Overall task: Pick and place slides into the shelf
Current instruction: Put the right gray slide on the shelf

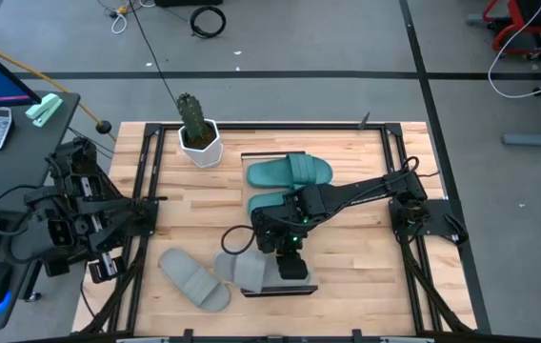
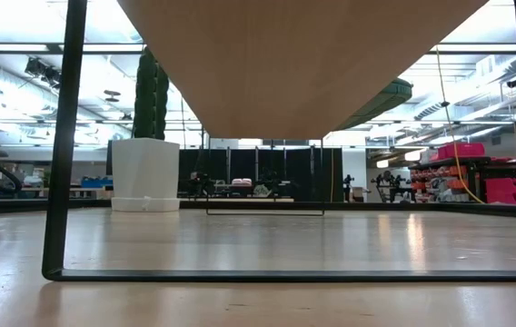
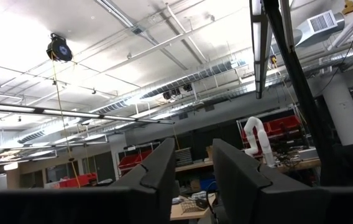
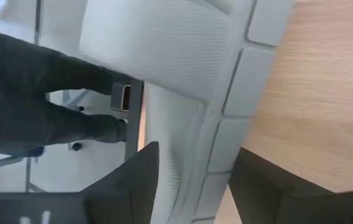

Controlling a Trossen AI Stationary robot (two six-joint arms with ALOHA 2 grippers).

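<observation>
The shelf stands in the middle of the table; the low view shows its underside. Two teal slides lie on its far half. My right gripper is over the shelf's near end, part open at a grey slide, whose ribbed strap fills its wrist view. The second grey slide lies flat on the tabletop left of the shelf. My left gripper is parked off the table's left edge, pointing up at the ceiling, its fingers a little apart and empty. My right gripper is about to pinch the grey slide's sole by its side edge, just beside the strap, between its two fingers. The fingers come from above, pointing down. Whether the slide lies on the shelf's near end or hangs just above it, I cannot tell.
A white pot with a cactus stands at the table's far left. The shelf's black legs stand on the tabletop. Bare wood lies to the right of the shelf. A desk with a monitor and keyboard is beyond the left edge.
</observation>
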